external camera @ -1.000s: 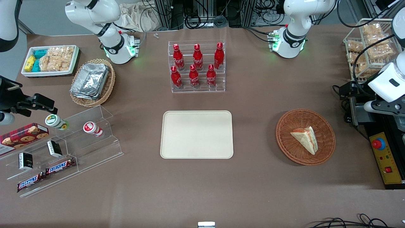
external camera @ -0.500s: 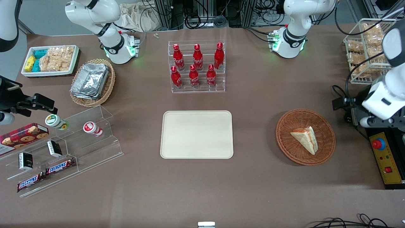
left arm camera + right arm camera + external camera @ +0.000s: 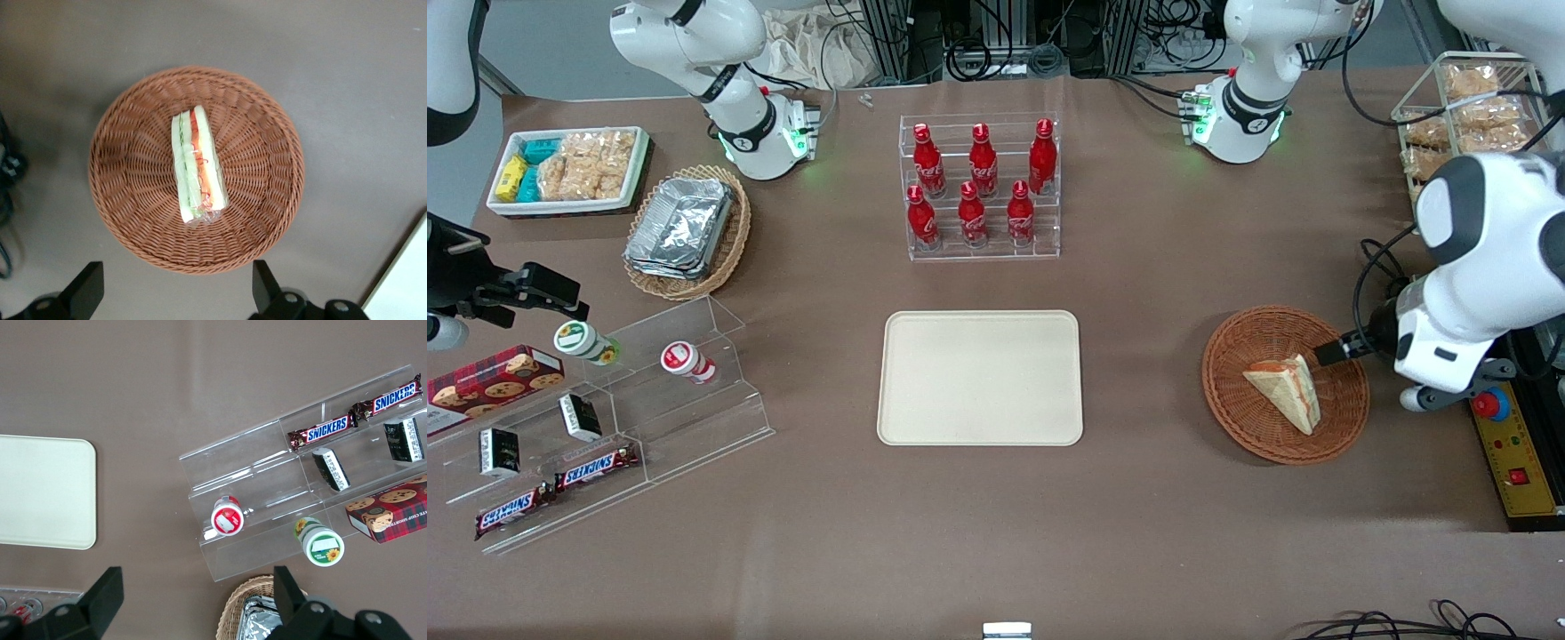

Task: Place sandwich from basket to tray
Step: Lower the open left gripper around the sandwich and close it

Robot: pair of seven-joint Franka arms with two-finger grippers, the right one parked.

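- Swung in from the working arm's end of the bench since a second ago; now hovering above the basket, near its rim
- Gripper empty, fingers spread wide apart, nothing between them
- Sandwich lying in the middle of the basket just ahead of the fingers, filling edge turned up, wrapped in clear film; unmoved from a second ago
- Tray bare, well apart from the fingers toward the parked arm's end; also unchanged
- Step judged: approach, descent already begun
- Risk: fingers not centred over the wedge, so one tip could catch the wicker rim or drag the basket
- Risk: slick film and soft bread, so too hard a squeeze could crush it, too light a one could let it slip on the way to the tray
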